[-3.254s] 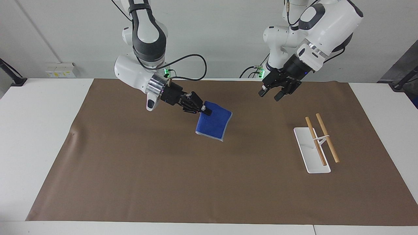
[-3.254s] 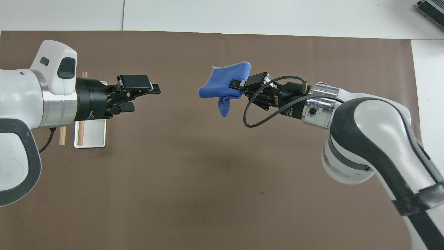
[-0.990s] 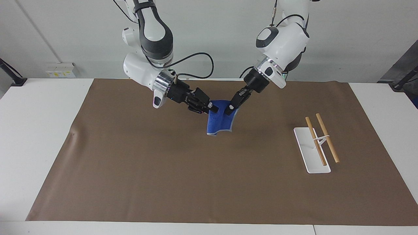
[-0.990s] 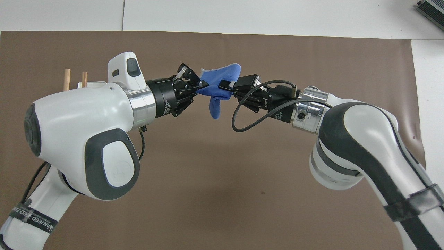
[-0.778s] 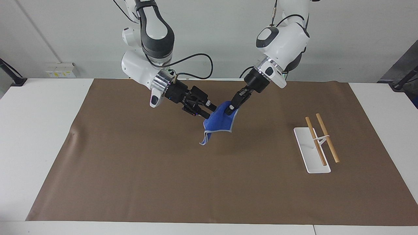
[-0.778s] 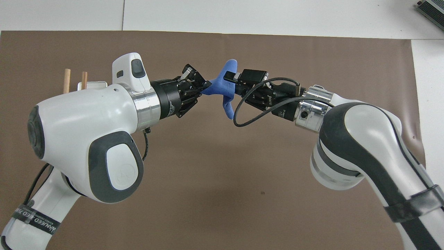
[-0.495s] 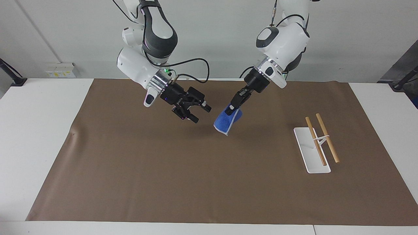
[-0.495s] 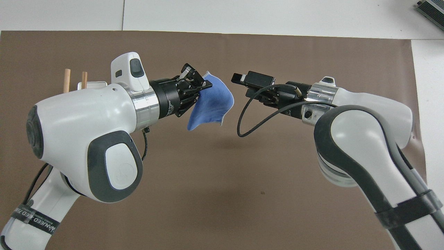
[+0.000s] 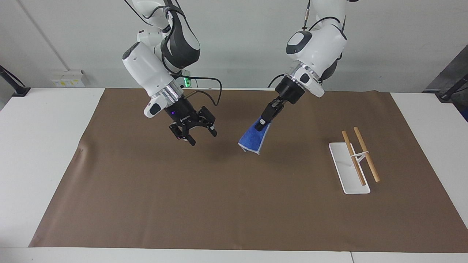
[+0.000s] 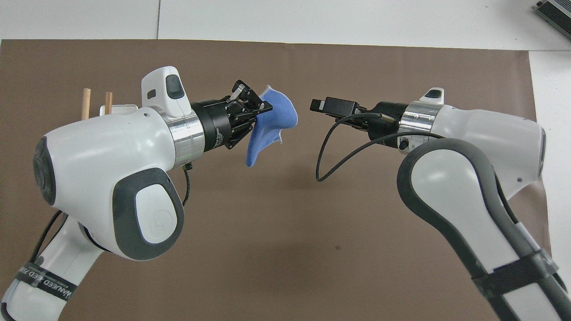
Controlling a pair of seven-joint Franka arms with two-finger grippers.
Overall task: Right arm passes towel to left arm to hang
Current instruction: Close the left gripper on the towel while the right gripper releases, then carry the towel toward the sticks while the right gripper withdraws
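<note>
While the left gripper is pinching the towel by one top corner, the cloth is drooping limp and light. The right gripper is hanging wide open and empty over the mat. A corner hold is probably suiting it.

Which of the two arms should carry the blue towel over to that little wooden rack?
The left arm, probably: the left gripper is shut on the towel, and the rack stands at its end. The right gripper is open and empty.

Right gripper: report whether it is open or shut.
Open. In the facing view the right gripper hangs over the brown mat with its fingertips spread, nothing between them; the towel dangles from the left gripper.
</note>
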